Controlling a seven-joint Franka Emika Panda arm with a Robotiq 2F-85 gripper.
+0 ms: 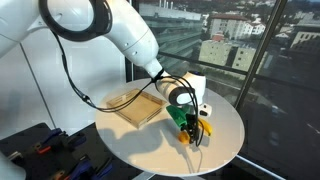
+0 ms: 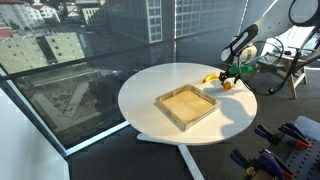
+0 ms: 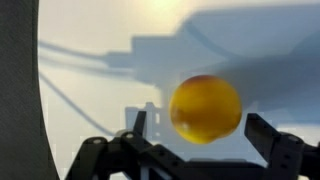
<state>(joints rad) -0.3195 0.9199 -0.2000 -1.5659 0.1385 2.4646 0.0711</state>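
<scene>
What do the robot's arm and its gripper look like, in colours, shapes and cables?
The arm is glossy white, built of thick rounded segments with a black ring at one joint. A thin black cable hangs loosely beside it. The gripper has a green-and-black body; in the wrist view its fingers are black and angular. No markings are readable.

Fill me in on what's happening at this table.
A Franka arm hangs its gripper low near the edge of the round white table, right at a yellow-orange ball. In the wrist view the jaws stand open on either side of the ball, with a small gap showing, so it is not gripped. A shallow wooden tray sits apart from them, nearer the middle of the table.
</scene>
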